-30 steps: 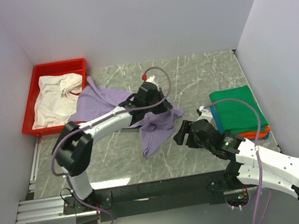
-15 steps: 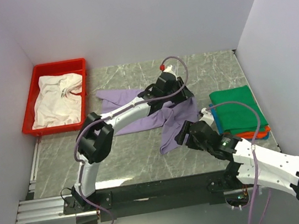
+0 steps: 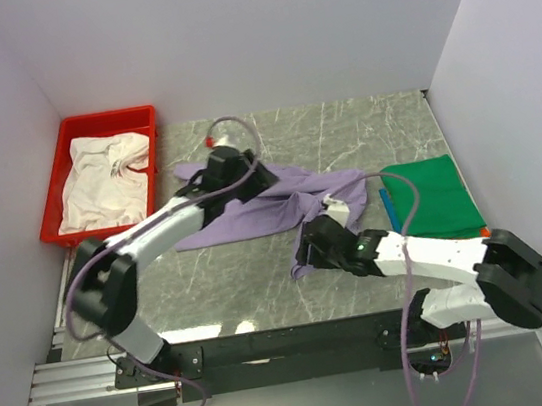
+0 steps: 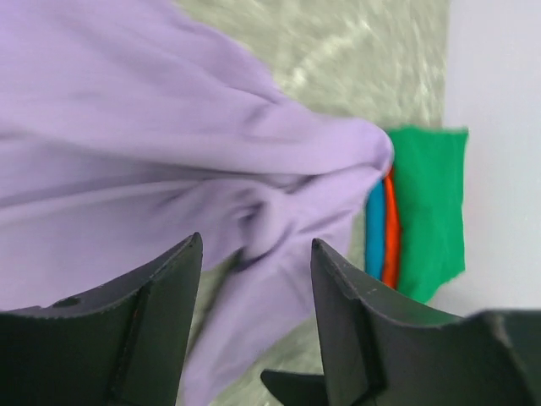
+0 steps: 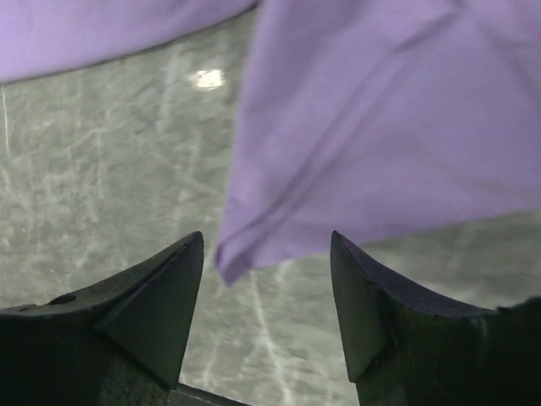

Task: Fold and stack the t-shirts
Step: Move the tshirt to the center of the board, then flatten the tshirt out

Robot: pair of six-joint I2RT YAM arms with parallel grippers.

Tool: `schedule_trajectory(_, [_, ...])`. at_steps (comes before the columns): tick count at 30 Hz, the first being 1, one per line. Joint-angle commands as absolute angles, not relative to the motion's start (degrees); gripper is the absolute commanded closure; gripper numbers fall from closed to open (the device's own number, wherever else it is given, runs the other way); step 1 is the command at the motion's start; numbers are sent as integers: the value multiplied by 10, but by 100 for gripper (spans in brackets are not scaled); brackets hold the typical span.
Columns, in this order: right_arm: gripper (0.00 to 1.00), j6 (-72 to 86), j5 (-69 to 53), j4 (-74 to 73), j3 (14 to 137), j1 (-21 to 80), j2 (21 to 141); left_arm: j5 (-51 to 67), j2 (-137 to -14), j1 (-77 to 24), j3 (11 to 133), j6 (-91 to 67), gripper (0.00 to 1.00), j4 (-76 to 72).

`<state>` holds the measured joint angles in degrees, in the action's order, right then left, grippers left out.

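The lavender t-shirt (image 3: 243,217) lies loosely spread across the middle of the table, one corner trailing toward the near edge. My left gripper (image 3: 256,181) hovers open over its upper part; in the left wrist view the gripper (image 4: 256,239) holds nothing and lavender cloth (image 4: 169,127) lies below it. My right gripper (image 3: 306,249) is open at the trailing corner; in the right wrist view the gripper (image 5: 267,235) has the cloth's tip (image 5: 226,258) lying between its fingers on the table. A folded stack, green t-shirt (image 3: 433,202) on top, sits at the right. A white t-shirt (image 3: 101,176) lies crumpled in the tray.
The red tray (image 3: 143,115) stands at the back left. White walls close in the left, back and right sides. In the left wrist view the orange (image 4: 390,228) and blue (image 4: 374,228) layers of the stack show under the green one (image 4: 427,211), close to the lavender cloth.
My left gripper opened, let go of the lavender shirt and drew back to the left. The shirt now lies spread wider. My right gripper moved left to the shirt's near corner.
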<state>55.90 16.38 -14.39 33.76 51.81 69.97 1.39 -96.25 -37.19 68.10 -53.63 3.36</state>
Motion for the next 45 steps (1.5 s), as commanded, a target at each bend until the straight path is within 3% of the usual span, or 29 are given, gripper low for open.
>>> schedule_trajectory(1, [32, 549, 199, -117, 387, 543, 752, -53, -855, -328, 610, -556, 42, 74])
schedule_trajectory(8, [33, 560, 212, -131, 439, 565, 851, -105, -785, -228, 529, -570, 53, 151])
schedule_trajectory(17, [40, 577, 235, -160, 466, 586, 890, -165, -837, -189, 548, -568, 60, 223])
schedule_trajectory(18, [43, 577, 236, -163, 462, 586, 889, -166, -843, -184, 550, -570, 61, 227])
schedule_trajectory(21, [68, 583, 243, -184, 459, 585, 882, -176, -860, -179, 558, -572, 61, 236])
schedule_trajectory(22, [82, 584, 249, -192, 456, 586, 871, -176, -867, -178, 562, -573, 61, 236])
schedule_trajectory(25, [100, 597, 276, -226, 439, 587, 830, -183, -885, -175, 574, -575, 60, 247])
schedule_trajectory(45, [100, 727, 392, -526, 342, 575, 440, -180, -940, -169, 601, -613, 58, 312])
